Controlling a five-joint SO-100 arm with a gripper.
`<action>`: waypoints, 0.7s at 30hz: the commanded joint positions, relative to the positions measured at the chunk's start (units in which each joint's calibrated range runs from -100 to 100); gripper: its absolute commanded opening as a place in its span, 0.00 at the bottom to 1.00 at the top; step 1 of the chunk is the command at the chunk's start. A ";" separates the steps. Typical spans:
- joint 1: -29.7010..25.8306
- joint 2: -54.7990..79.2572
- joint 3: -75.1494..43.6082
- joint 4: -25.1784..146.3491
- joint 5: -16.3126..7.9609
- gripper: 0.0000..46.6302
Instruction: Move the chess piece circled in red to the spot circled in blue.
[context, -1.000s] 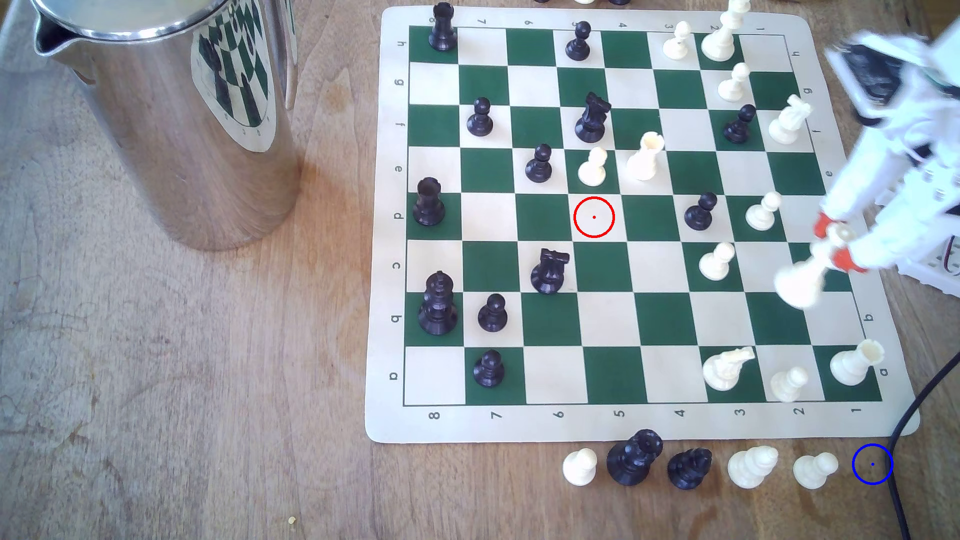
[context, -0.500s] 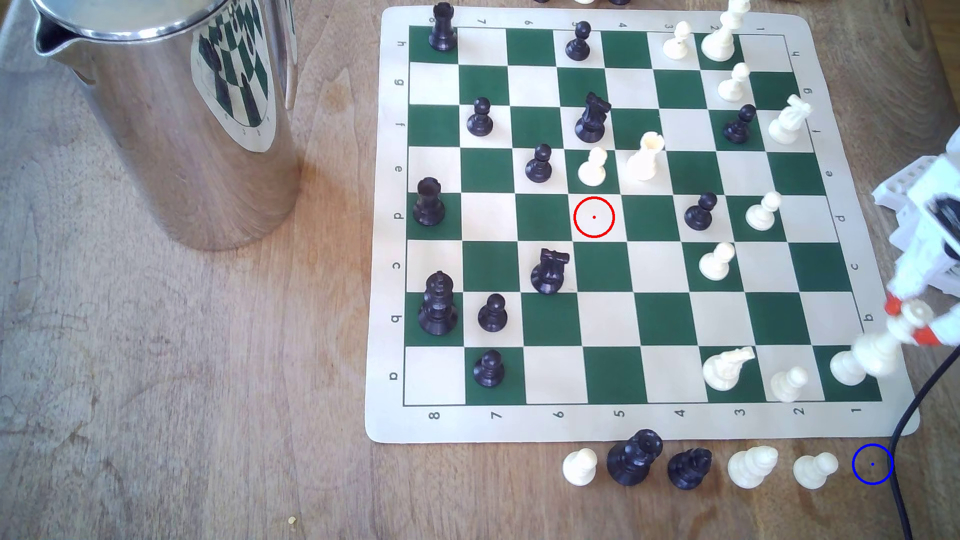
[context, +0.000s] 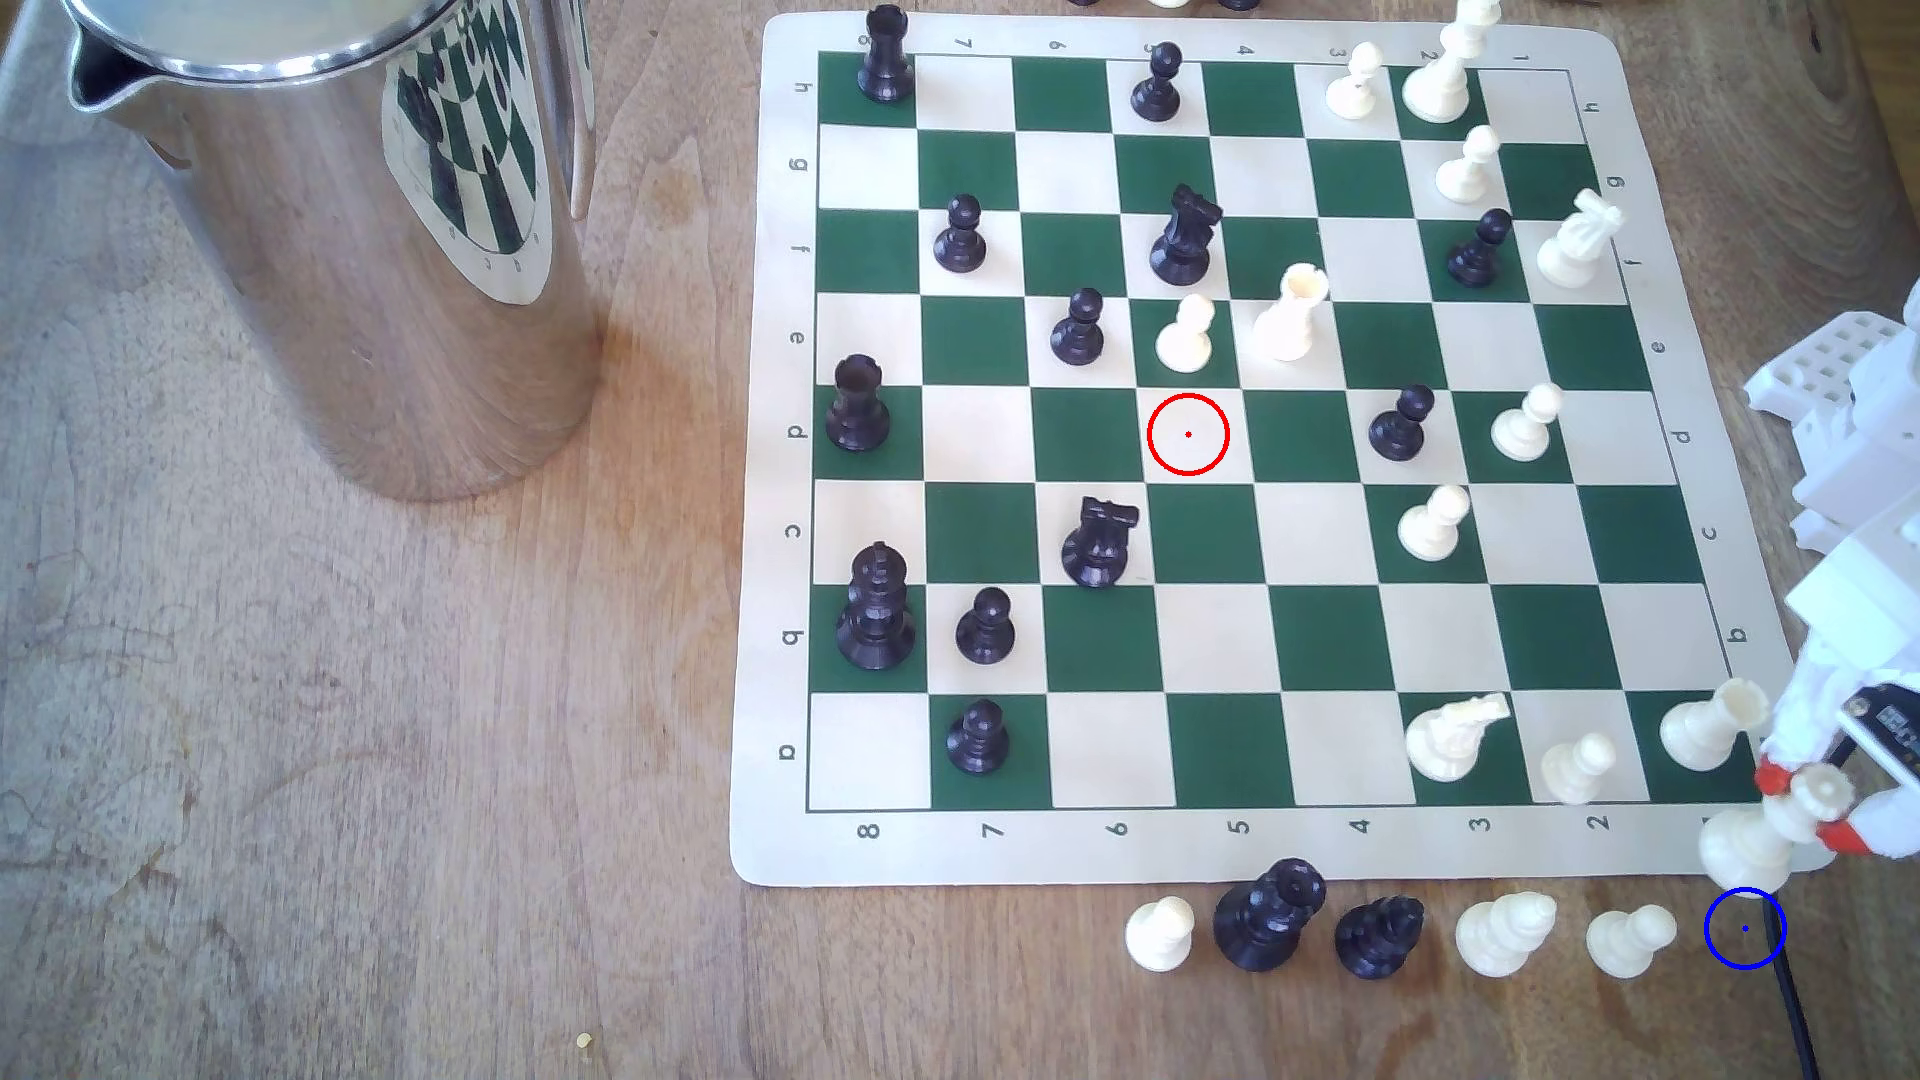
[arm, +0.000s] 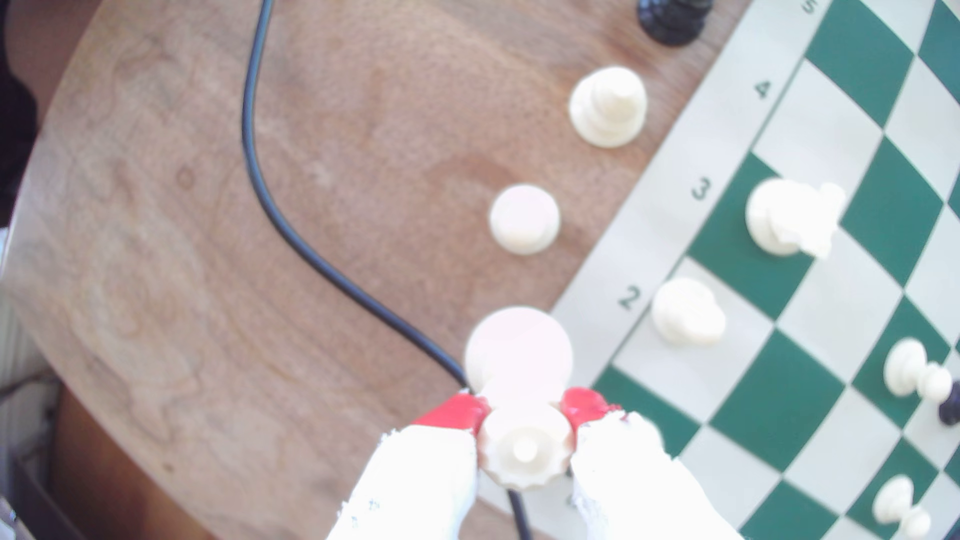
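Exterior view had the gripper (context: 1813, 805) closed on the coronet of the chess piece (context: 1756, 841), its red-tipped fingers (context: 1772, 779) pressed to either side of the head. The queen hung tilted, her long axis slanting from the crown down toward her base, and that base sat over the corner of the board mat (context: 764, 623), just beside the spot (context: 1745, 928) on the side toward the board. By my judgement the coming move turned on that short gap: the ring lay just past the base, away from the board, so a small carry off the mat and a lowering remained. The black cable (context: 1797, 1018) ran through the edge of the ring and could tip the base on landing. In the wrist view the base (arm: 518, 355) showed as a blurred disc beyond the crown, covering part of the cable (arm: 291, 218), and whether it touched the wood could not be told. The arm itself was cut off at the exterior view's right edge.
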 joint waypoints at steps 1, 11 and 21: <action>0.20 1.05 -1.10 -2.02 0.05 0.01; -1.21 6.32 -0.46 -4.89 -0.34 0.01; -2.46 10.39 0.53 -8.33 -0.73 0.01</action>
